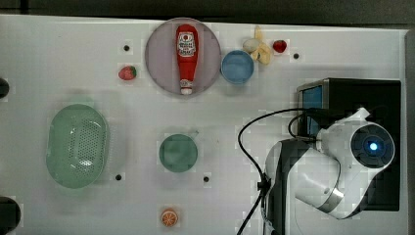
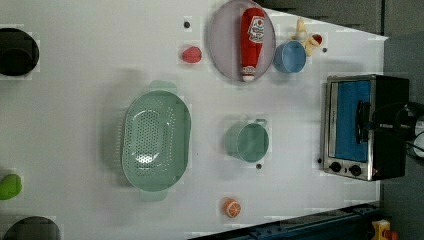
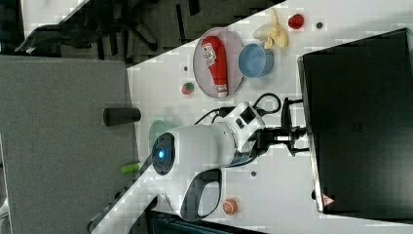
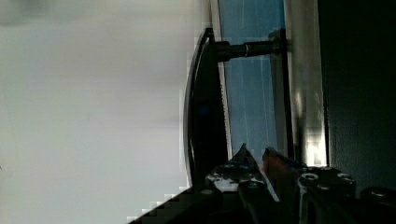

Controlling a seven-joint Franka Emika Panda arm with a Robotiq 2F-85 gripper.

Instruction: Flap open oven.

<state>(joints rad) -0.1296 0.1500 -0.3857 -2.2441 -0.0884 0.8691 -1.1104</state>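
With the jaws nearly pressed together behind the oven handle, pull outward and downward slowly, following the door's arc.

A white table dotted with dark bolt holes stands over dark flooring, where black chair legs cluster in the right view. A grey panel stands beside the table; a blue frame lines one edge.

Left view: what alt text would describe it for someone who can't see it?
A black toaster oven with its blue glass door shut stands at the left view's right; on the white table lie a green colander, green cup and ketchup bottle on a plate.
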